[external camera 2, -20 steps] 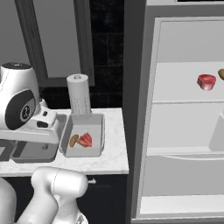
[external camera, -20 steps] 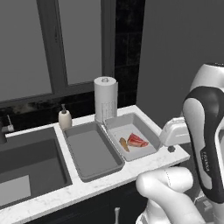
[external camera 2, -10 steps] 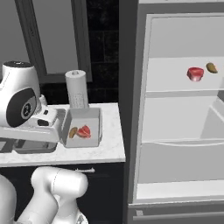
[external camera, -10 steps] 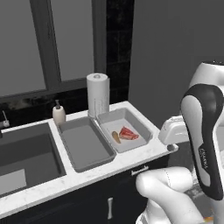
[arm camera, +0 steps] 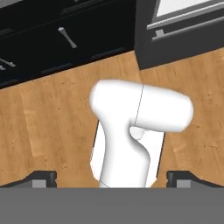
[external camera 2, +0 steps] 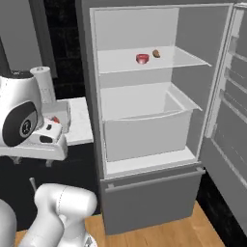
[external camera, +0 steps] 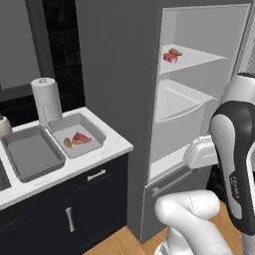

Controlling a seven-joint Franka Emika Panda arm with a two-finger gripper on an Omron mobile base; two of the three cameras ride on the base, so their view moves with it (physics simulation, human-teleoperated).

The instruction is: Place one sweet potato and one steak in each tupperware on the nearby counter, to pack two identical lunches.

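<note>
White marble, grey-veined, formed the table (external camera: 112,147) over dark cabinets (external camera: 60,214) with silver handles, and beside it stood a grey fridge (external camera 2: 144,120) with its door (external camera 2: 226,120) swung open. We saw two shallow grey tupperware trays side by side on the table. The left tupperware (external camera: 30,154) held nothing. The right tupperware (external camera: 74,135) held a red steak (external camera: 80,138) and, just beside it, a small brown sweet potato (external camera: 67,143). A paper towel roll (external camera: 46,101) stood upright behind the trays, near the dark wall.

On the upper fridge shelf (external camera 2: 169,60) lay a second steak (external camera 2: 142,58) and a second sweet potato (external camera 2: 156,53), close together but apart. Below that shelf sat a pale drawer bin (external camera 2: 144,128).

We saw the white arm (external camera: 236,164) folded in front of the base, with the hand (external camera: 201,152) level and well apart from both the table and the fridge shelves. In the hand view, the claw (arm camera: 112,178) pointed down at the wooden floor (arm camera: 43,118), its two dark fingertips (arm camera: 41,177) set at the far edges of the picture. We judged the claw to be spread to its full width, with nothing between its tips.
</note>
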